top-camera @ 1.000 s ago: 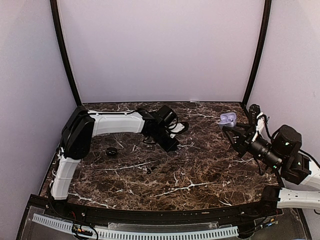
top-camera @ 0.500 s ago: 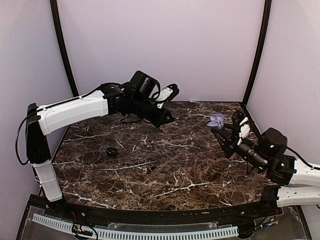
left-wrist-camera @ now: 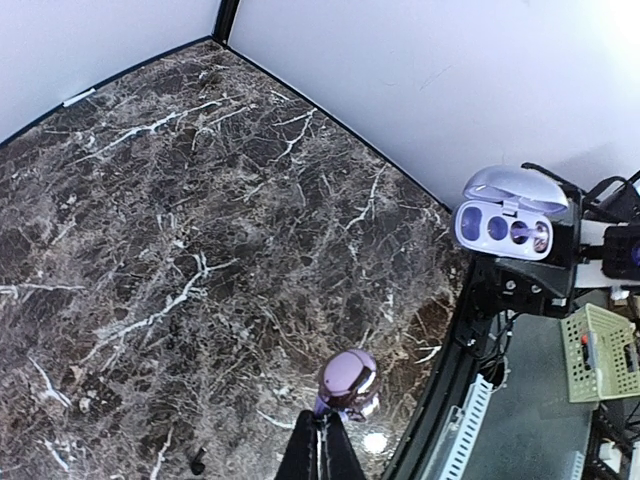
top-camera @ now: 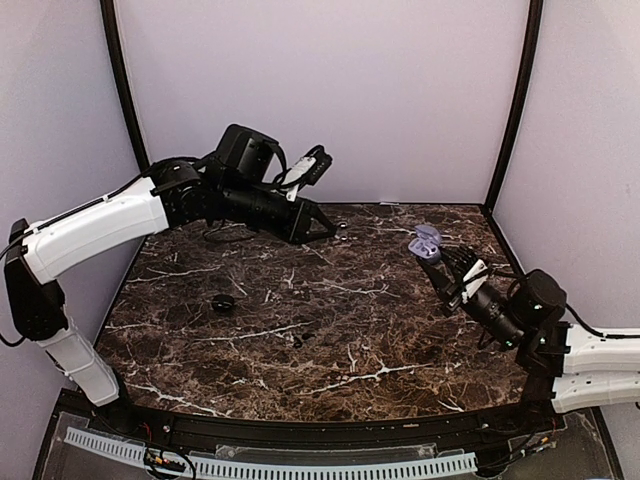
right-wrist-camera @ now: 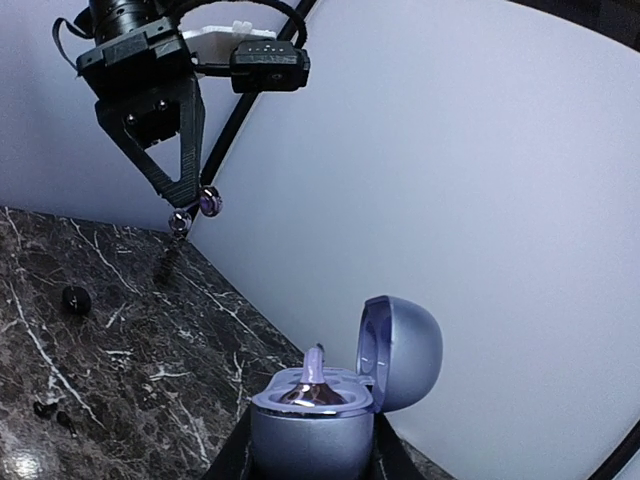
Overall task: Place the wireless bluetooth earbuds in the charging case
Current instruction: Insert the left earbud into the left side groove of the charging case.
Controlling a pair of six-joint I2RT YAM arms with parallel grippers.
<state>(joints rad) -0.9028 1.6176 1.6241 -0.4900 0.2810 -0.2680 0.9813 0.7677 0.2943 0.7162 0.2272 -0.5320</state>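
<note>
My left gripper (left-wrist-camera: 322, 440) is shut on a pale purple earbud (left-wrist-camera: 348, 380) and holds it high above the marble table; it also shows in the top view (top-camera: 330, 231) and in the right wrist view (right-wrist-camera: 190, 205), with the earbud (right-wrist-camera: 207, 203) at its tip. My right gripper (top-camera: 440, 262) is shut on the open lavender charging case (top-camera: 427, 243), lid up, above the table's right side. In the right wrist view the case (right-wrist-camera: 312, 430) holds one earbud (right-wrist-camera: 314, 385) in a socket. The case (left-wrist-camera: 505, 220) faces the left wrist camera, well apart from the held earbud.
A small round black thing (top-camera: 222, 302) lies on the marble table (top-camera: 380, 330) at the left, also in the right wrist view (right-wrist-camera: 75, 299). Tiny dark bits (top-camera: 300, 340) lie near the middle. Pale walls close in the back and sides.
My left arm has risen off the table and swung back and left with the earbud. My right gripper has moved the case left, toward the table's middle.
</note>
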